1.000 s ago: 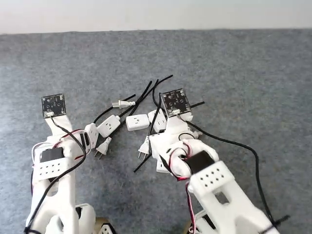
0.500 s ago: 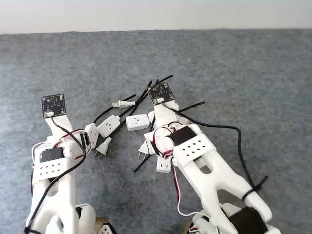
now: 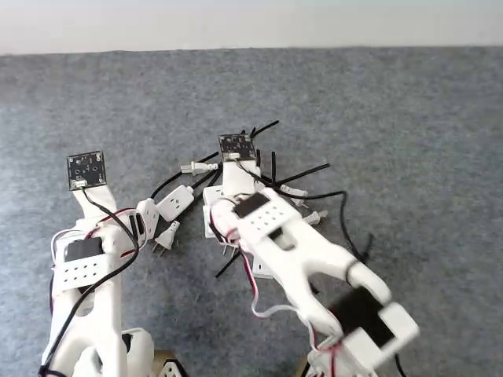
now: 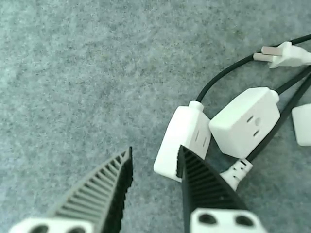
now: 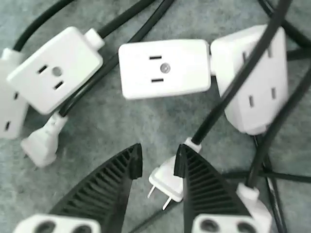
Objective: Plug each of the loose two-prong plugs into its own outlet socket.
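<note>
White plug (image 5: 165, 182) lies loose under the right gripper's (image 5: 158, 148) parted jaws; left gripper (image 4: 154, 149) gapes too; no socket (image 5: 163, 68) looks filled.

Soft, even light spreads over the grey carpeted table (image 3: 424, 118); the white plastic outlet sockets (image 5: 164, 68) shine bright (their tops nearly washed out), casting faint, short shadows beside the black rubber cords (image 5: 237, 80).

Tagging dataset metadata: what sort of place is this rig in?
Likely an indoor lab or workshop bench, not a home. A grey carpet-like mat forms the work surface, a bare pale wall runs behind, and loose outlet sockets and plugs lie scattered as practice props.
</note>
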Controlling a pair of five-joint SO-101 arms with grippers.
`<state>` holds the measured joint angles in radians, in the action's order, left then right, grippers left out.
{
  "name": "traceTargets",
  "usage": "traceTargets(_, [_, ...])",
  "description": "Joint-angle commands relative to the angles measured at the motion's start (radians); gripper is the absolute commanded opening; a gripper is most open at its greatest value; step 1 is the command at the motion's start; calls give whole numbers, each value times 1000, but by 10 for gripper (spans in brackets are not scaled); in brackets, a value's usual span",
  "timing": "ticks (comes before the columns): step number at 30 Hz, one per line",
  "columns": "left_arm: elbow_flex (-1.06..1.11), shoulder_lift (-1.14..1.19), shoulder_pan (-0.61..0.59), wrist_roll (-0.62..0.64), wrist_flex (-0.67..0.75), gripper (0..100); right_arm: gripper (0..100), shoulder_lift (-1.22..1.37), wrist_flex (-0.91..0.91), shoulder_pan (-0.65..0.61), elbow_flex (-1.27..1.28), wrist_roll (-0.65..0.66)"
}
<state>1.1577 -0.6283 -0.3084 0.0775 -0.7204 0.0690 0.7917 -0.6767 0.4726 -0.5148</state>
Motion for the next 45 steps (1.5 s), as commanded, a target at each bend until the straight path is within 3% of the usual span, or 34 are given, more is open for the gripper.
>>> traceTargets(1, [-10, -11, 3, -6, 25, 145, 126, 67, 25, 22, -137, -15])
traceTargets(16, [-8, -11, 3, -8, 25, 147, 124, -136, 61, 45, -40, -15])
traceTargets(33, [-8, -11, 3, -9, 26, 148, 123, -28, 73, 110, -38, -17])
traceTargets(45, [-8, -11, 3, -9, 26, 148, 123, -12, 71, 76, -14, -14])
